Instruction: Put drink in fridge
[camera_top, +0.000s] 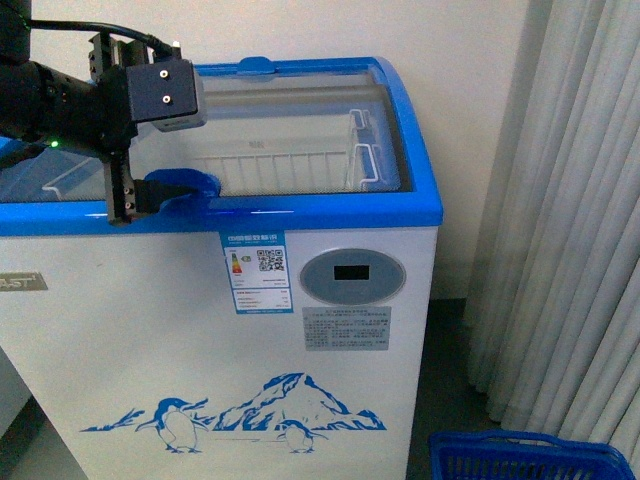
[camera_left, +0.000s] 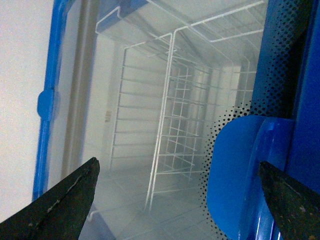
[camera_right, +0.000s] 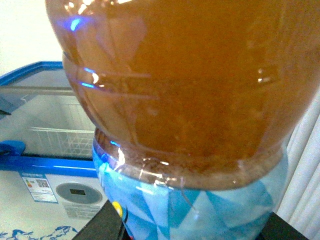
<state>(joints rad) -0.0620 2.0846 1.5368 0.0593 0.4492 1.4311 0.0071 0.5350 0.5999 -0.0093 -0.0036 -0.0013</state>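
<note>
One fridge (camera_top: 120, 340), one drink (camera_right: 200, 90)

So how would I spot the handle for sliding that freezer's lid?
Find the white chest freezer with the penguin picture, then its curved glass lid. On the lid's near edge is a rounded blue handle, beside the left tool; the blue tab on the far rim is smaller.

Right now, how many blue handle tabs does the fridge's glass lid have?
2. The far handle sits on the back rim; the near handle sits on the front rim, at the left gripper. The left arm may hide more.
</note>
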